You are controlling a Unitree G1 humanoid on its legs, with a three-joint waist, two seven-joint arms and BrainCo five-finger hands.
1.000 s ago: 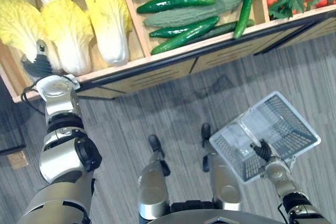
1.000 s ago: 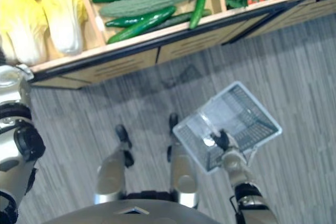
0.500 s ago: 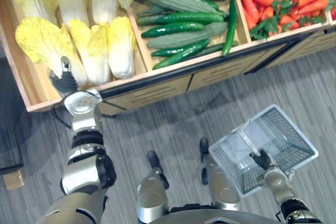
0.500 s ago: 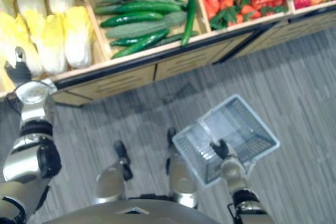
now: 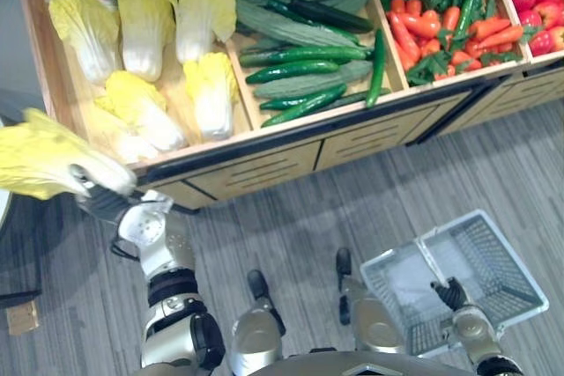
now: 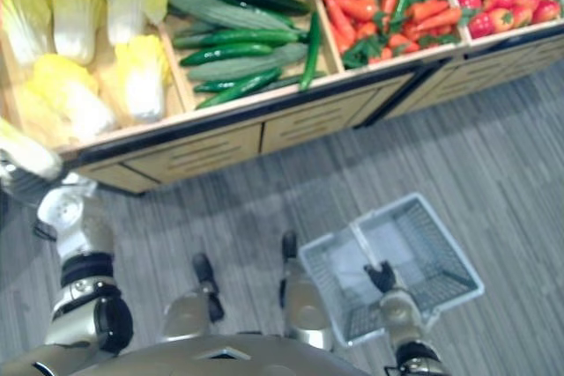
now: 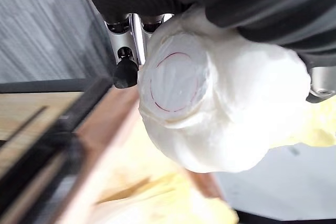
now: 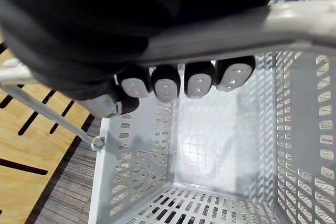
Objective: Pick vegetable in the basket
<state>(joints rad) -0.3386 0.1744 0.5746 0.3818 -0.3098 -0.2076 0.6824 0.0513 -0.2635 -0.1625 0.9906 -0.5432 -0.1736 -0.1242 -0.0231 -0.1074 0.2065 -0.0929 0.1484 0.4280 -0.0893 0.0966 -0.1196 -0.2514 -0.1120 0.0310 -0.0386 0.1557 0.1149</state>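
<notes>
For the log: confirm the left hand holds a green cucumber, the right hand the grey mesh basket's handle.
Wrong: the left hand holds a yellow-white leafy cabbage, as the left wrist view shows. The right hand holds the grey mesh basket's handle.

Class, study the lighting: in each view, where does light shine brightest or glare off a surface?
Left eye view: glossy highlights run along the cucumbers. Left wrist view: the cabbage base held in the left hand is lit bright white. Right wrist view: a pale sheen lies on the basket floor, below the right hand curled round its handle.
</notes>
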